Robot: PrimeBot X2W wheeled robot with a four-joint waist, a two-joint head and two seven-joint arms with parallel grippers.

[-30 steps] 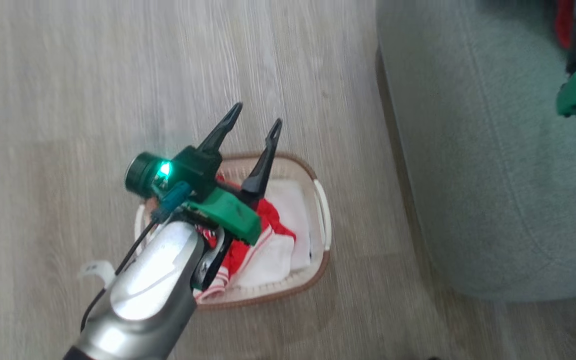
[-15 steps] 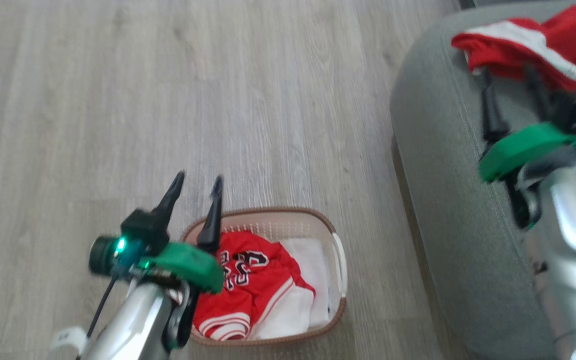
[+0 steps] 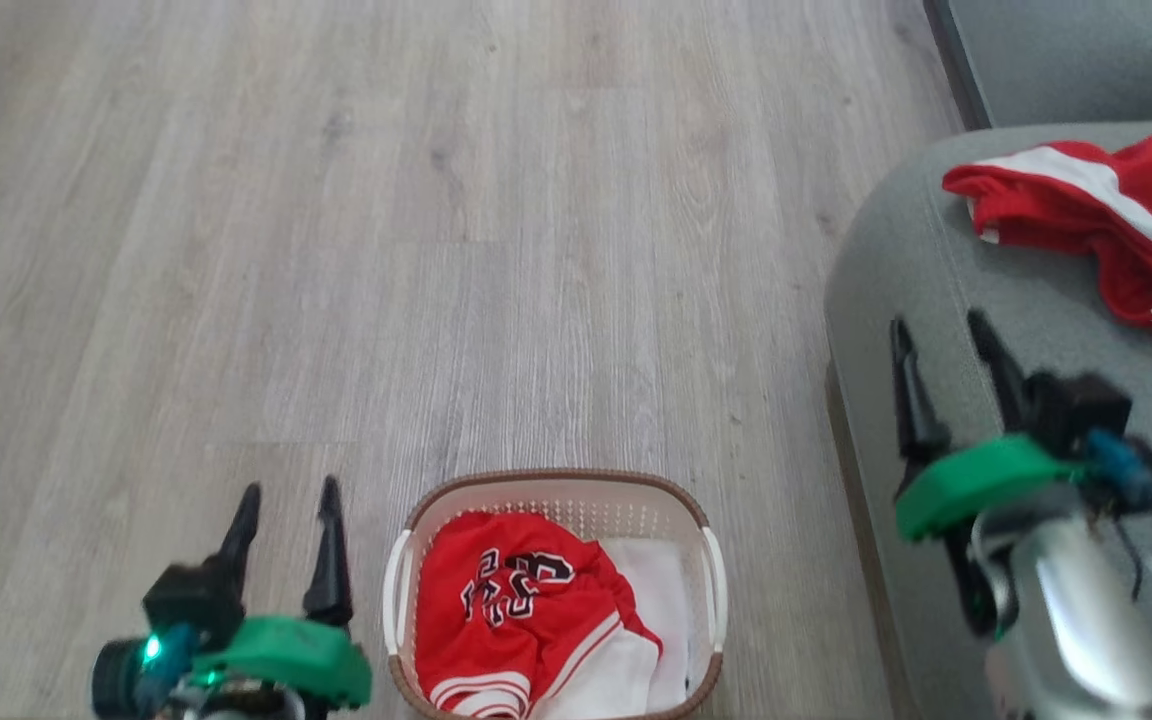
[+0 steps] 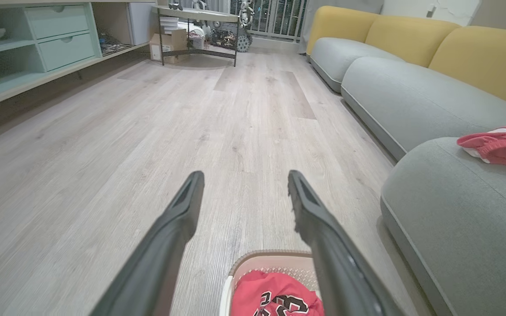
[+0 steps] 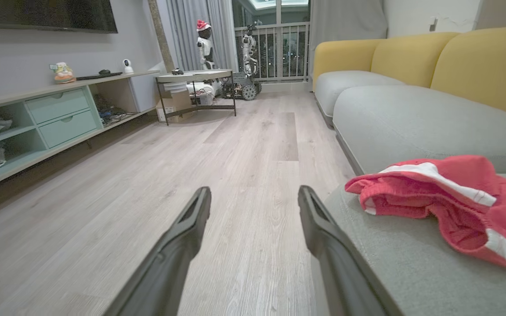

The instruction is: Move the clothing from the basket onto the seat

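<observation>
Fabric of two kinds is seen: a smooth red jersey [image 3: 511, 600] with white trim and black-and-white lettering, and a plain white liner [image 3: 658, 590] lying flat beside it. Both are held in one oval basket [image 3: 556, 474] of pinkish-beige perforated plastic, edged by a brown woven-look rim and fitted with two white handles. It is set on the pale wood-grain floor [image 3: 436, 250] at 6 o'clock in the head view. The jersey is crumpled in the basket's 9 o'clock half, and the liner is seen in its 3 o'clock half. A second red garment [image 3: 1086, 215], white-striped and rumpled, is laid at 2 o'clock on the seat [image 3: 896, 280], a rounded grey-green cushion of matte cloth. Red pieces are thus counted as two: one in the basket, one on the seat. Two grippers are shown, each with two long, dark, tapering fingers. The left gripper [image 3: 291, 487] is held at 7 o'clock, just beside the basket, with its fingers spread and empty. The right gripper [image 3: 937, 322] is held at 4 o'clock over the seat's edge, likewise spread and empty, apart from the garment.
</observation>
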